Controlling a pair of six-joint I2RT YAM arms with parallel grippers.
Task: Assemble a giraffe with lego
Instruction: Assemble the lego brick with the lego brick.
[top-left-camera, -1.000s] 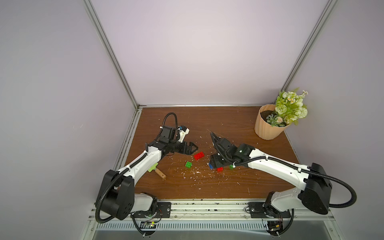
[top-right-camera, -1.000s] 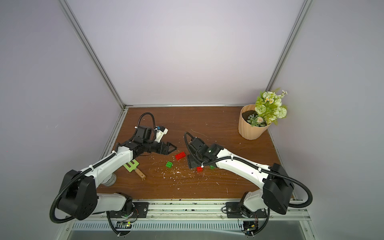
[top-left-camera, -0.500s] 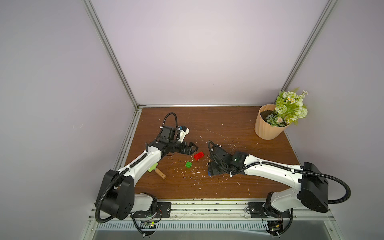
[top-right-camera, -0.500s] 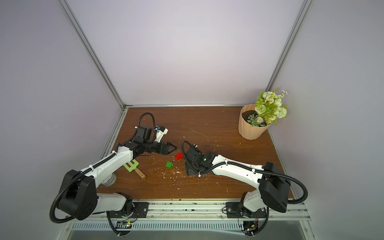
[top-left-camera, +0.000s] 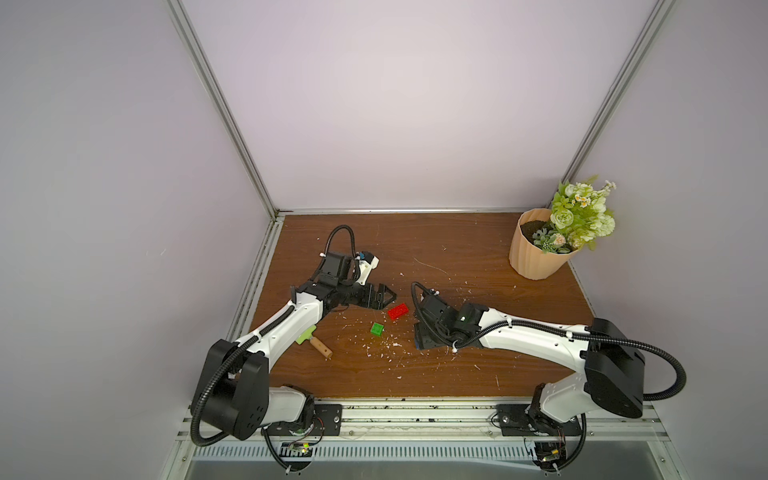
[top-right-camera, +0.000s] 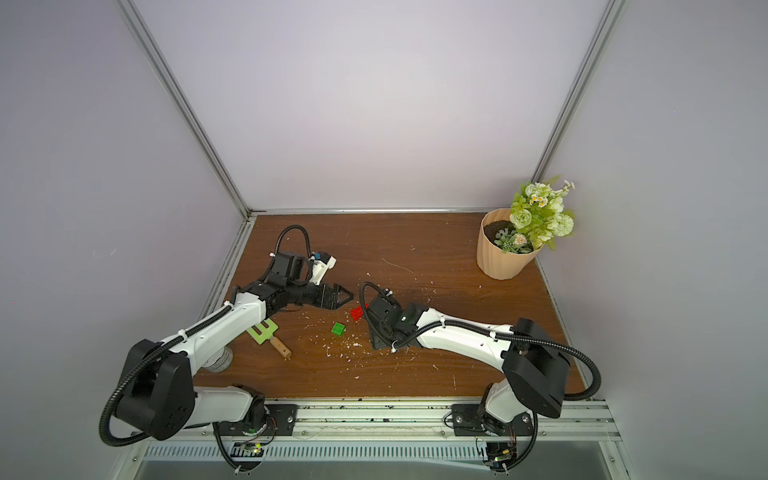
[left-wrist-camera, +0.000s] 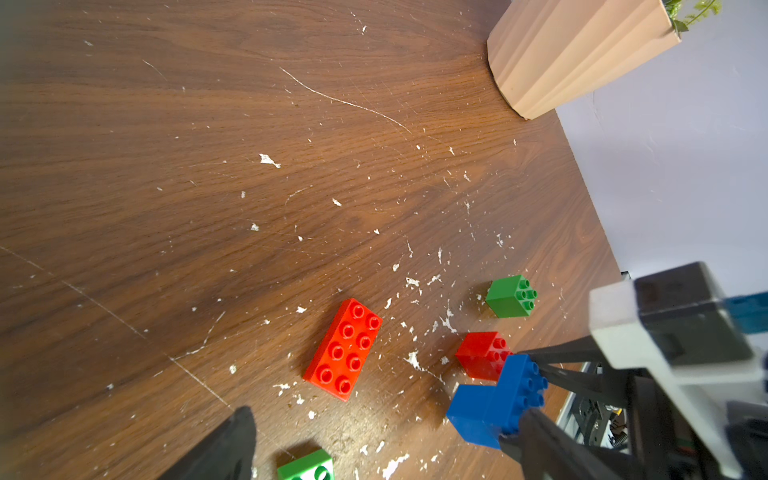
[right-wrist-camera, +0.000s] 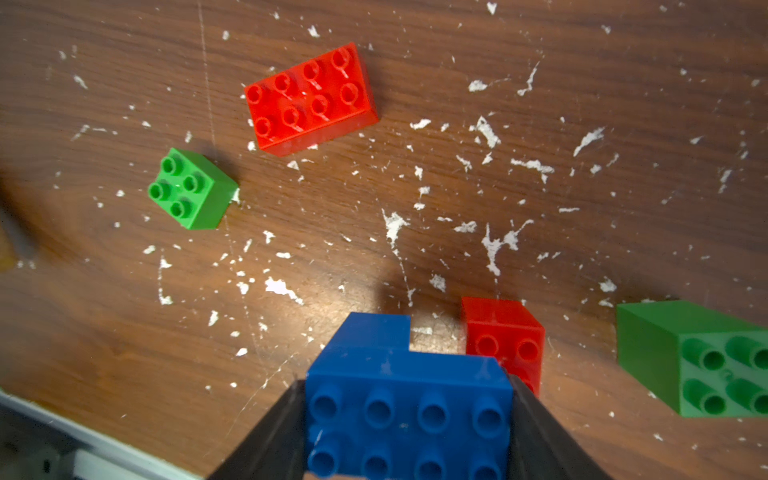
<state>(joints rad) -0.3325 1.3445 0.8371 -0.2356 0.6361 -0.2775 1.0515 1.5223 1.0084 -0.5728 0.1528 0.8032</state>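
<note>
My right gripper is shut on a blue L of two joined lego bricks, low over the table; the left wrist view shows this blue L between both fingers. Close beside it lie a small red brick and a green brick, both studs up. A long red brick and a small green brick sit studs up between the arms. My left gripper hangs open and empty just behind the long red brick. No whole giraffe is in view.
A green slotted tool with a wooden handle lies under the left arm. A ribbed pot of flowers stands at the back right corner. White flecks litter the wooden table. Walls close in the left, back and right sides.
My right wrist has swung down and forward over the bricks near it, hiding them in the top views. The left arm and the two bricks in the middle have not moved.
</note>
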